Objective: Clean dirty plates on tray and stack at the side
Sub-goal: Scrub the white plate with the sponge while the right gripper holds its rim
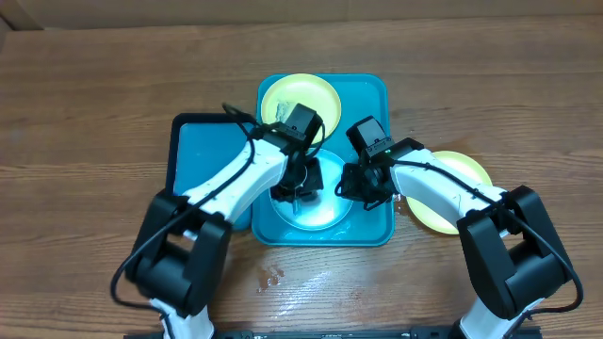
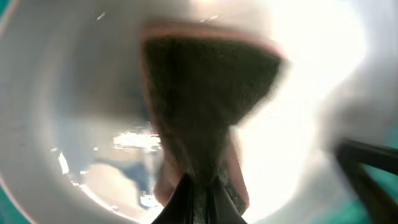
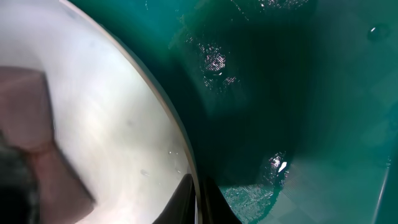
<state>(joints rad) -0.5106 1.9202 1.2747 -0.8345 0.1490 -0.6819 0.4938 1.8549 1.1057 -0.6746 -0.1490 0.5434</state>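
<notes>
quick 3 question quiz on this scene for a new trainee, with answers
1. True or false: the left pincer holds a sponge.
2. How many plates lie inside the light-teal tray? A one, B two, C three.
3. What does the right pincer grip?
Key: 1 true; 2 B; 3 the rim of the teal-rimmed plate.
</notes>
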